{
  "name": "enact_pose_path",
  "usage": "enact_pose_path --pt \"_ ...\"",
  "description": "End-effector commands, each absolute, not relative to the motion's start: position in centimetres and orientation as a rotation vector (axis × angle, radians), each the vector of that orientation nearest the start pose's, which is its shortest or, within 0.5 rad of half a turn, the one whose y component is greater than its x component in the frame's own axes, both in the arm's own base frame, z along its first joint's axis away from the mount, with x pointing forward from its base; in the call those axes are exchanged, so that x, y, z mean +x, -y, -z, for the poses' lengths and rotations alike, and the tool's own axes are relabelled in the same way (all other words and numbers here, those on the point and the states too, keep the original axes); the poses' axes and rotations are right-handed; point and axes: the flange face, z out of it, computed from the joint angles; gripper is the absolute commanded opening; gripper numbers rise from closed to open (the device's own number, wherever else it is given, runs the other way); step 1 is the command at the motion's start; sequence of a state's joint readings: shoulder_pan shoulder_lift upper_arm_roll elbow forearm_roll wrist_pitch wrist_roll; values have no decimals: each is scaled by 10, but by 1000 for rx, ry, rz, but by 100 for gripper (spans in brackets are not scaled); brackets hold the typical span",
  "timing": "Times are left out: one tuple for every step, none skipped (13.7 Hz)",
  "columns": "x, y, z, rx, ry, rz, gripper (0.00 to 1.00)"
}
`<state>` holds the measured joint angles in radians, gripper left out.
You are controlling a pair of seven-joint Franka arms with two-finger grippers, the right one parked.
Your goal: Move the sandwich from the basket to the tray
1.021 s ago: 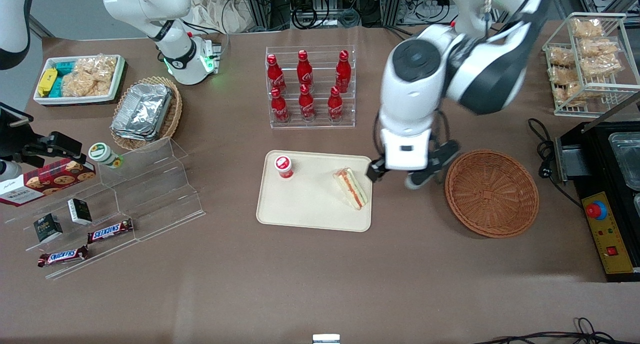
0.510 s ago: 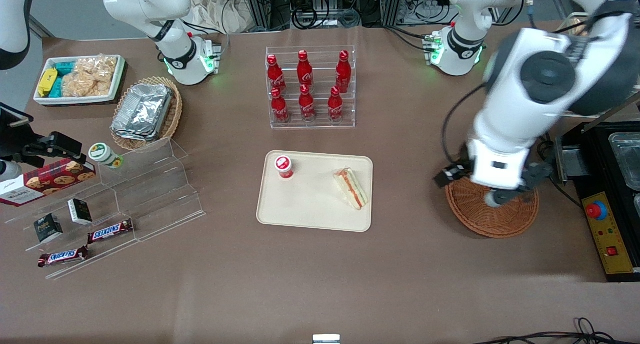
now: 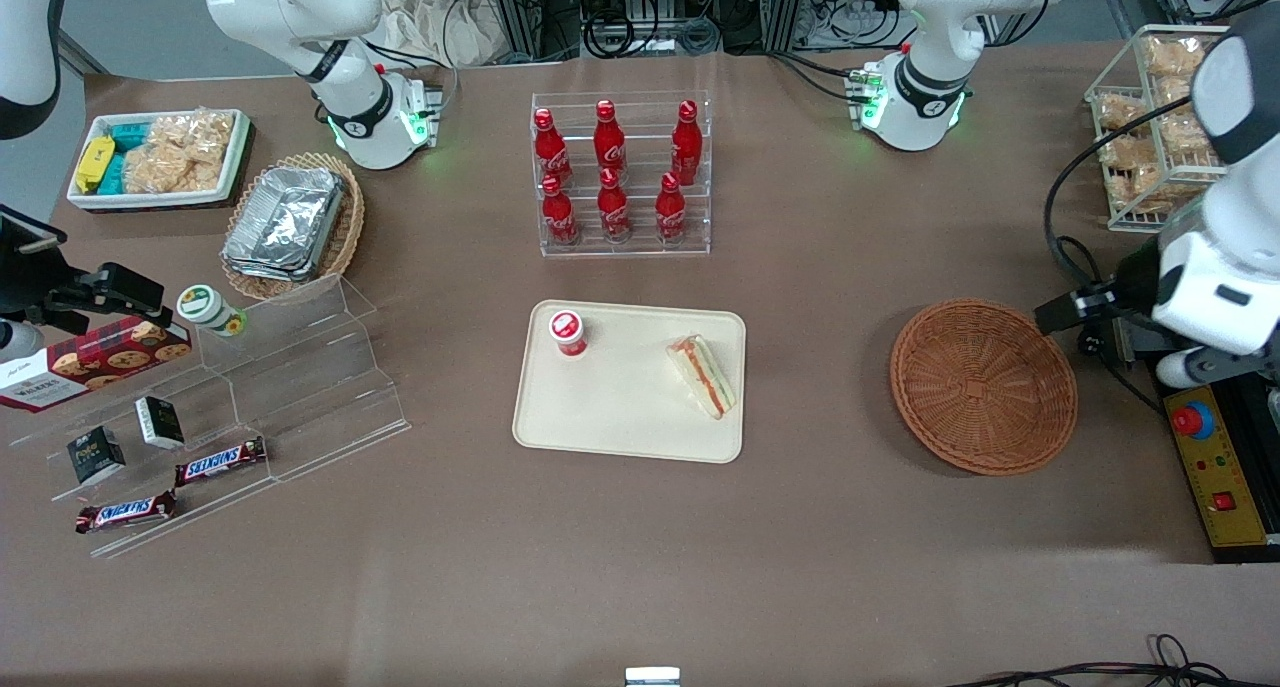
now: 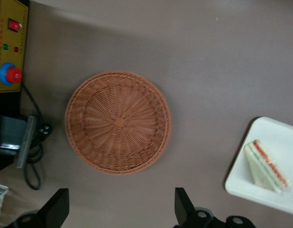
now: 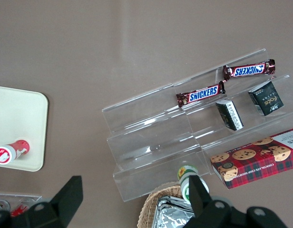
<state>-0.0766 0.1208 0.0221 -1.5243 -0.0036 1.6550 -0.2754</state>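
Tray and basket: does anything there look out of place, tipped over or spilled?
Nothing stands out. The sandwich lies flat on the tray, apart from the small red-capped bottle that stands there. The basket sits level, with nothing in it. The gripper hangs open above the table beside the basket, holding nothing.
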Motion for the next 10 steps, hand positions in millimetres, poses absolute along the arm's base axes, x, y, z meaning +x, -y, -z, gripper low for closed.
enact_pose_path --pt "559 12 -596 -3184 225 32 100" --pt "551 1 -597 -3188 238 54 100" --pt "544 -3 -595 -3192 248 86 100" --pt "535 -13 -594 -3189 272 111 100" --pt "528 -18 -590 -3188 280 133 100" --pt "525 -17 -589 -3190 281 150 100" --pt "525 -18 -590 -3184 279 155 100" --pt "527 -17 -591 -3178 271 158 100" --pt "528 -17 -590 -3153 252 156 100" --pt "530 -15 -590 -3132 237 148 100"
